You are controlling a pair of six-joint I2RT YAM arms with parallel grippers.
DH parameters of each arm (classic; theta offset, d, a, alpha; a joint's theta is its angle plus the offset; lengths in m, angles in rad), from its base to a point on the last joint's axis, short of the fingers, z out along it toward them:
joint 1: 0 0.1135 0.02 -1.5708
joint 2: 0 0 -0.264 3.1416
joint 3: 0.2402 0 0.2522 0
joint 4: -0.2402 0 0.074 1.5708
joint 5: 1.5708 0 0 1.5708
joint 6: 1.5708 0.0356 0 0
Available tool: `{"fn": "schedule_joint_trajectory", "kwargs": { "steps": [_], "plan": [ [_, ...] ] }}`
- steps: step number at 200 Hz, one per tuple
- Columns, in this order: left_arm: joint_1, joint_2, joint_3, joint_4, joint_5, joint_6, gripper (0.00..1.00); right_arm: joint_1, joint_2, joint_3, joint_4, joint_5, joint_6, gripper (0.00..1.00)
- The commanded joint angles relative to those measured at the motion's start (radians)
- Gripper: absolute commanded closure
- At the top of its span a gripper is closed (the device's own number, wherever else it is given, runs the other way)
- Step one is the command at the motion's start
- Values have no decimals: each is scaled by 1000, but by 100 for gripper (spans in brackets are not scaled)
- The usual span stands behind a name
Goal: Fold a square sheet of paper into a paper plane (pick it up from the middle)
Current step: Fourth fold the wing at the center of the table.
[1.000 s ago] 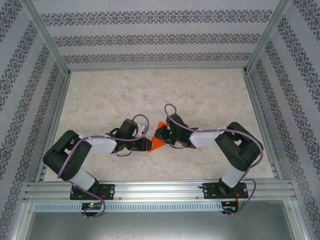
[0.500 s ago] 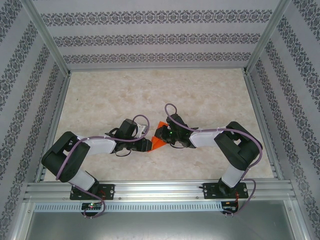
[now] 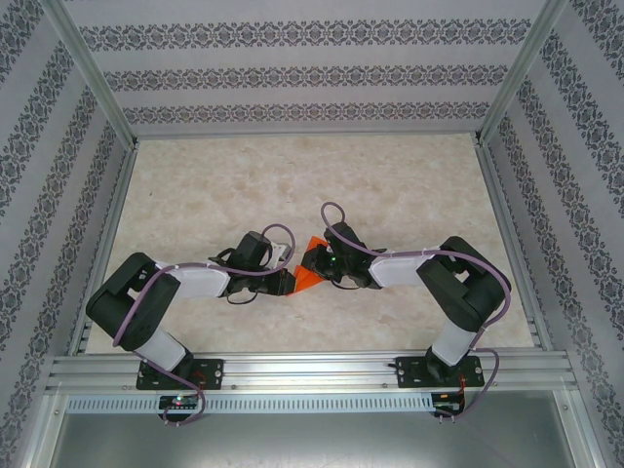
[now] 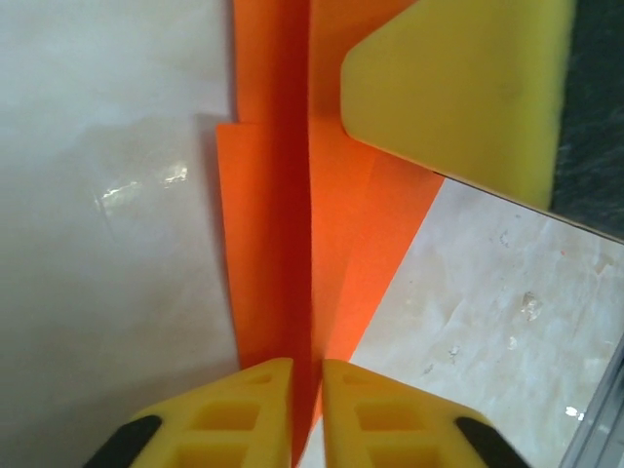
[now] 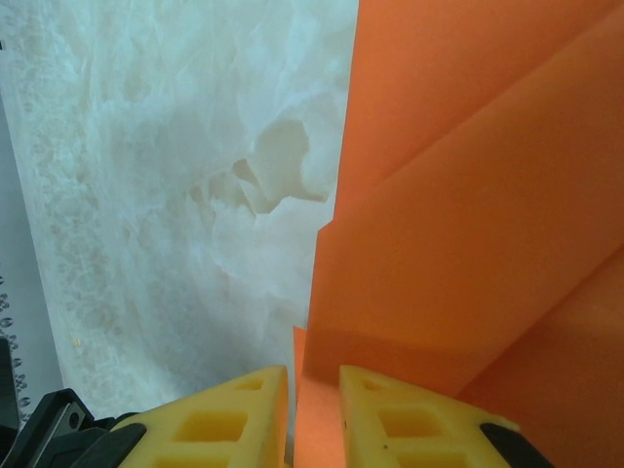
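Paper plane (image 4: 273, 292) sat half-folded. The left gripper (image 4: 307, 375) was closing on its folded edge while the right gripper (image 5: 312, 385) held the paper down. Next, probably, came pressing a wing crease.

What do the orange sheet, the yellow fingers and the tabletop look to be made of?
Orange sheet: thin matte paper, holding sharp creases and layered flaps. Fingers: yellow plastic, likely moulded or printed, with recessed cells. Tabletop: glossy marble-patterned surface, showing glare; stone or laminate, cannot tell.
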Motion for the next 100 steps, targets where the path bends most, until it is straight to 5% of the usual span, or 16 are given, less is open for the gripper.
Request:
{"fn": "schedule_joint_trajectory", "kwargs": {
  "steps": [1,100],
  "plan": [
    [-8,19,28,-36,-28,33,88,-10,7,20,27,14,8,78],
    [28,42,44,23,133,-39,100,-20,-60,14,-14,12,-32,74]
  ]
}}
